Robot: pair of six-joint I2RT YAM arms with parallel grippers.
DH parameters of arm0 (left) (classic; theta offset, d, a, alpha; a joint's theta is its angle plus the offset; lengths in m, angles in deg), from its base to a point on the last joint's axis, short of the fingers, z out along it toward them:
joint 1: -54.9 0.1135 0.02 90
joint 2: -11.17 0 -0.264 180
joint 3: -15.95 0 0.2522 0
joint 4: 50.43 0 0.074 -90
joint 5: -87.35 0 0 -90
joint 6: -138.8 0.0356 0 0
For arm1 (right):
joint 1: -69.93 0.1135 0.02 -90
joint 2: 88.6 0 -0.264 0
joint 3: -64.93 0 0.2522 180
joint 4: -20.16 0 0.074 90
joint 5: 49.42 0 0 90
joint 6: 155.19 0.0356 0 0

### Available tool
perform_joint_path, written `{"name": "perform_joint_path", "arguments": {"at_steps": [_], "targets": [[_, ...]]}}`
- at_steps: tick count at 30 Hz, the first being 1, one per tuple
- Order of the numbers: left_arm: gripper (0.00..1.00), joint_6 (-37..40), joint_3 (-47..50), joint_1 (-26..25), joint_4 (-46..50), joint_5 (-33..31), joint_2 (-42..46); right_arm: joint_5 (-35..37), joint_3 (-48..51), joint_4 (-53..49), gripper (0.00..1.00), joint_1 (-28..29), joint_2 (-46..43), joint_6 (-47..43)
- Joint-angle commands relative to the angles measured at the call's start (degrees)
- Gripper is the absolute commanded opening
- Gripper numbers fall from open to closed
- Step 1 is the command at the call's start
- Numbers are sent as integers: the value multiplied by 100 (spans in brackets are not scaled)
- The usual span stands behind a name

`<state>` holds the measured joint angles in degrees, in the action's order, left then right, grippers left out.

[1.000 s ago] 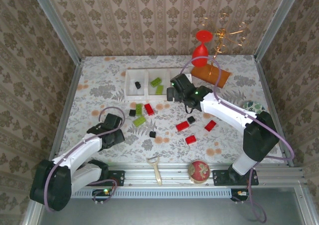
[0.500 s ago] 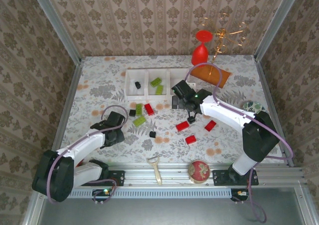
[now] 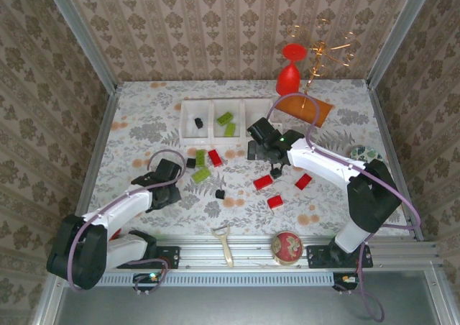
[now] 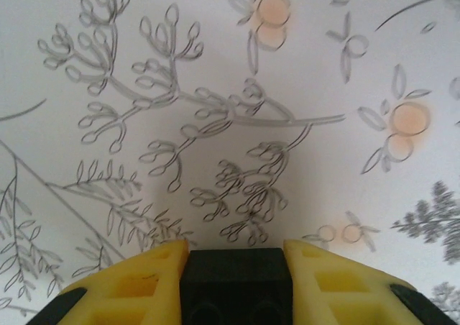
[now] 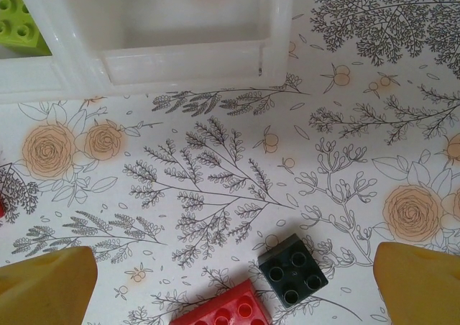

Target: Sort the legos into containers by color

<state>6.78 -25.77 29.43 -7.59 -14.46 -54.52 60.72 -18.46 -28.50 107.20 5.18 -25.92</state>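
I am clamping my left gripper (image 4: 231,259) on a small black plastic brick (image 4: 230,285). Its yellow fingers (image 4: 136,289) are pressing both sides of the brick, just over the flower-printed white table surface (image 4: 215,88).

My right gripper (image 5: 230,271) is hanging over the table with its jaws wide apart. A square black four-stud brick (image 5: 292,269) is lying between the fingertips, nearer the right one, with a red plastic brick (image 5: 226,307) just beside its near-left corner.

Further ahead of that gripper, the row of three joined white translucent plastic bins (image 3: 188,103) is sitting. The left bin is holding a black cube (image 3: 199,123) and the middle bin two lime green bricks (image 3: 228,124).

Other red, green and black bricks are lying loose between my two arms, some of them close to the bins.
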Motion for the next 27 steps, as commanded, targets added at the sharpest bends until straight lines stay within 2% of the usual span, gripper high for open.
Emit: {"name": "perform_joint_path", "arguments": {"at_steps": [1,5,13,27], "targets": [[30,210,-304,-27,-427,-132,-33,-48,106,56,100,33,27,133],[29,507,-782,-27,-906,-314,-235,-117,142,139,100,94,92,200],[29,1388,-2213,-28,-1414,-429,-1230,-186,109,303,100,304,315,214],[30,2145,-4438,278,-1663,2,-3433,-375,10,549,98,472,562,169]]}}
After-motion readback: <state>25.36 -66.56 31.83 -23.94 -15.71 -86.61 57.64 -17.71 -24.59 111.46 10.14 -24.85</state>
